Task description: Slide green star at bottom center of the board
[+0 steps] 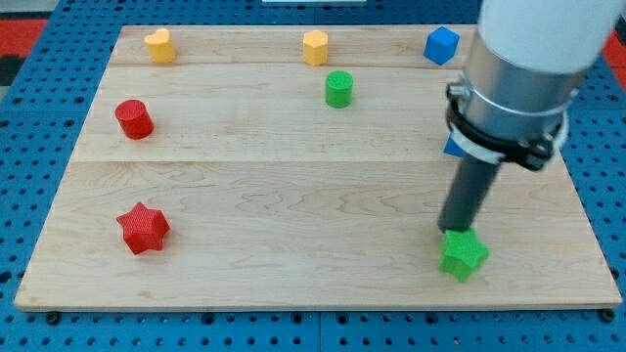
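Camera view: wooden board (293, 196) on a blue pegboard (29, 117).

Green star (463, 254) sits near the view's bottom right of the board, close to the bottom edge, well right of bottom center.

My tip (454, 231) is at the star's top-left edge, touching or just about touching; can't tell exactly. The end effector is a plain dark rod w/ no jaws, so nothing opens, closes or grips. The rod rises from there to a grey and white arm body (518, 68) that fills the view's top right.

Other blocks, 7 visible:
- Red star (143, 228), bottom left, well apart from the green star.
- Red cylinder (134, 118), left side, above the red star.
- Yellow heart-like block (160, 45), top left.
- Orange-yellow hexagon-ish block (315, 47), top center.
- Green cylinder (338, 89), just below and right of that one.
- Blue cube (441, 45), top right, beside the arm body.
- Another blue block (453, 147), mostly hidden behind the arm; shape not clear.
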`<state>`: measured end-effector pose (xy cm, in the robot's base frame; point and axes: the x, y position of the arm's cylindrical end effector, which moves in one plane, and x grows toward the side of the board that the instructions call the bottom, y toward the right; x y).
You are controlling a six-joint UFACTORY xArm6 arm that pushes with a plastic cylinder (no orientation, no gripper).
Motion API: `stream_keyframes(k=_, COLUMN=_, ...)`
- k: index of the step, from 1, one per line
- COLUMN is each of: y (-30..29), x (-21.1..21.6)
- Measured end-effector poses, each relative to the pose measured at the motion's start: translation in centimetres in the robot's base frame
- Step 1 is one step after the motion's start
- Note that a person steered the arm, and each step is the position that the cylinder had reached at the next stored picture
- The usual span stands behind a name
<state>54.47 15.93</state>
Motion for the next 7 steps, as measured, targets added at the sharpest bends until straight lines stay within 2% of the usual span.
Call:
stream_keyframes(k=1, y=5.6, x=0.6)
stream_keyframes(k=2, y=8.2, x=2.2)
stream_keyframes(k=3, y=6.6, x=4.6)
stream_keyframes(k=4, y=0.3, x=4.9)
stream_keyframes(k=6, y=-3.8, x=4.6)
stream_keyframes(k=7, y=-0.8, x=2.6)
